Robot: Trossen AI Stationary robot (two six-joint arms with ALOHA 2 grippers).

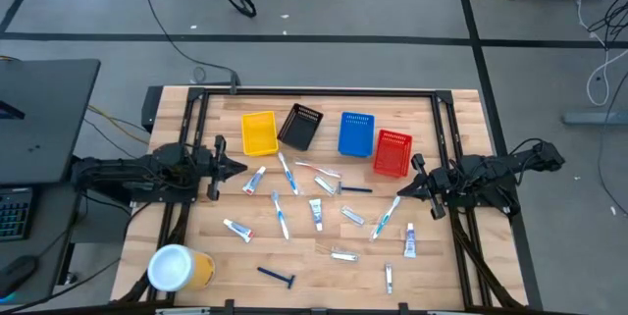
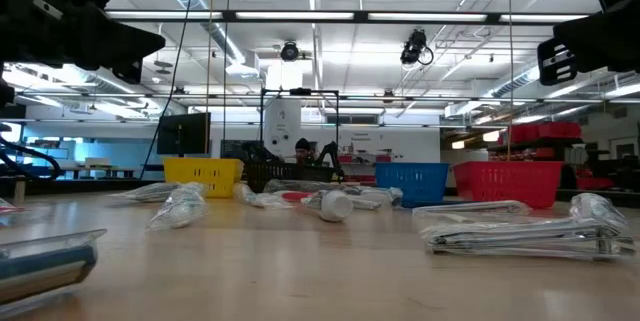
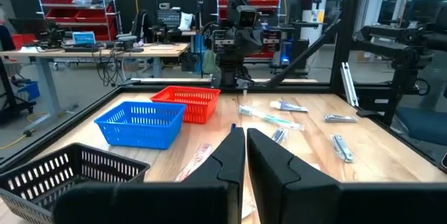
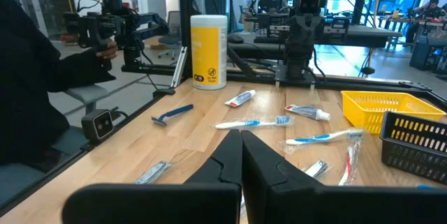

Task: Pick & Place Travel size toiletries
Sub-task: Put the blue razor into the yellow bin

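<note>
Several travel size toiletries lie loose on the wooden table: white tubes (image 1: 316, 213) (image 1: 255, 179) (image 1: 409, 240), blue-white toothbrushes (image 1: 281, 215) (image 1: 385, 217), two dark blue razors (image 1: 277, 276) and silvery sachets (image 1: 343, 254). My left gripper (image 1: 240, 168) is at the table's left, shut and empty, pointing right, above the table next to a tube. My right gripper (image 1: 400, 192) is at the table's right, shut and empty, pointing left, beside a toothbrush. The shut fingers show in the left wrist view (image 3: 245, 137) and the right wrist view (image 4: 241, 140).
Four mesh baskets stand in a row at the far side: yellow (image 1: 259, 132), black (image 1: 300, 126), blue (image 1: 356, 133), red (image 1: 392, 153). A big yellow cup with a white lid (image 1: 179, 267) stands at the near left corner. A black frame (image 1: 314, 92) runs along the table's edges.
</note>
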